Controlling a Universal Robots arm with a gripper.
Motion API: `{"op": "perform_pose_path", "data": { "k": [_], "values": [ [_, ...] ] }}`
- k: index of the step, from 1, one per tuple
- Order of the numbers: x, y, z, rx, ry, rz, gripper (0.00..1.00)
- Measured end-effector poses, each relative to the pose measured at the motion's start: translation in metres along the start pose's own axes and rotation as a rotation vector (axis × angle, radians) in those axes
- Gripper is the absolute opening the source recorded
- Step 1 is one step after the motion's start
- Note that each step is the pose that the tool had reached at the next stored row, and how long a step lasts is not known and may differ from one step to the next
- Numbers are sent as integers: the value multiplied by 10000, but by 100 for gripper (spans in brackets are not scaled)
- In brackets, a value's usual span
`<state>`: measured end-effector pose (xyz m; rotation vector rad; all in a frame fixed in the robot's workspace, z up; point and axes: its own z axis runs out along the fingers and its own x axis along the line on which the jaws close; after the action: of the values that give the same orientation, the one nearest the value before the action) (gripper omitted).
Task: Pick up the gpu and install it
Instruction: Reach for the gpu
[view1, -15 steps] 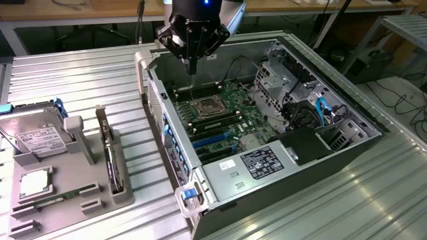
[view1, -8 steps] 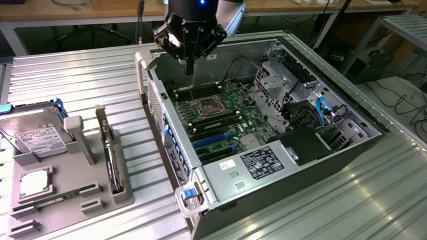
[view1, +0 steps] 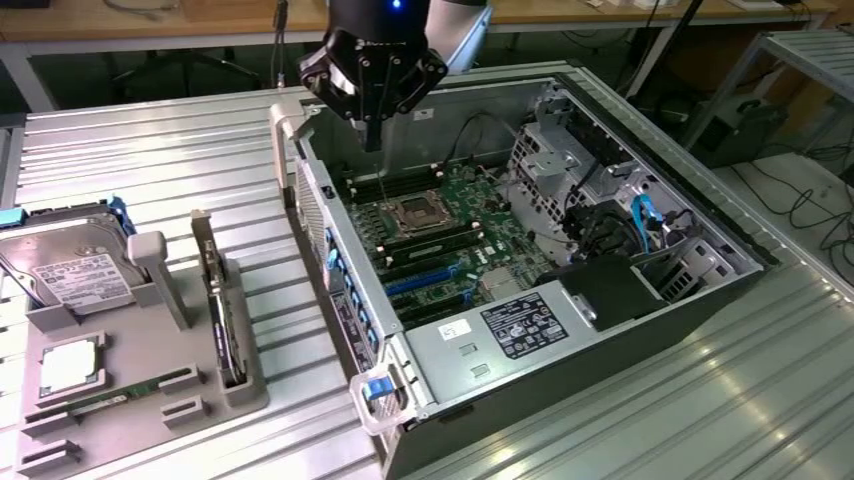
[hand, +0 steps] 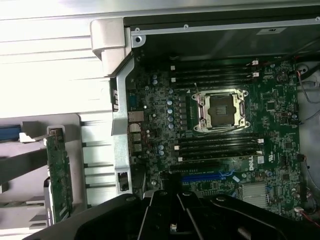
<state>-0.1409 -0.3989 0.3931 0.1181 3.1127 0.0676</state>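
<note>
The gripper (view1: 374, 140) hangs with its fingers pressed together over the open computer case (view1: 574, 400), above the memory slots next to the CPU socket (view1: 411, 212) on the motherboard (view1: 501, 235). At the exterior view's left, well apart from it, a grey holder (view1: 154, 275) on the ribbed metal table (view1: 160, 150) carries the gpu (view1: 227, 330), which stands on edge in a slot. The hard drive (view1: 67, 275), a CPU chip (view1: 67, 368) and a memory stick (view1: 118, 397) lie alongside it.

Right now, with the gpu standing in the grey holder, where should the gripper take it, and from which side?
Probably the gpu by its upper long edge, straight down from above, jaws across its thin width. It stands on edge in the grey holder, whose slot covers the lower edge; the top is free.
</note>
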Motion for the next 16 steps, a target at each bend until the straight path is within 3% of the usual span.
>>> {"op": "perform_pose_path", "data": {
  "k": [16],
  "values": [
    [177,-14,5,-1,0,-1,11]
  ]
}}
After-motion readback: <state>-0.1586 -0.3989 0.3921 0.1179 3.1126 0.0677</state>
